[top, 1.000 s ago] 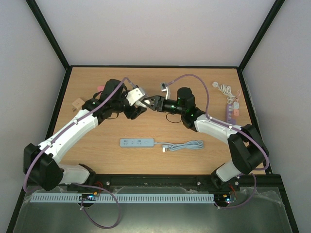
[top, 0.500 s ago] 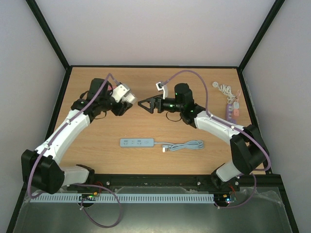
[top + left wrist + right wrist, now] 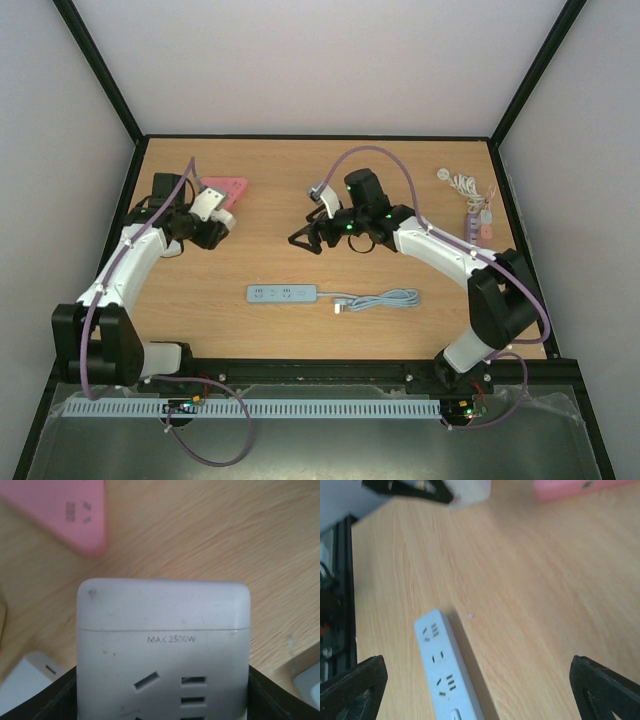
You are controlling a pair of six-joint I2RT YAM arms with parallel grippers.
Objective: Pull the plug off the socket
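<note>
Table (image 3: 420, 340): wooden work surface, everything handled above it.
Right gripper (image 3: 306, 238): fingers spread wide, empty, hovering by the blue power strip (image 3: 440, 675); apparently done pulling.
Left gripper (image 3: 162, 692): clamped on the white socket (image 3: 164, 625) by its sides, near the pink strip (image 3: 55, 510), leaving its face free.
Socket face: visible slots empty, so the plug seems out.
Plug: where it lies, I cannot tell.

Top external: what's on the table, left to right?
Pink strip → blue strip → coiled cable → purple strip.
</note>
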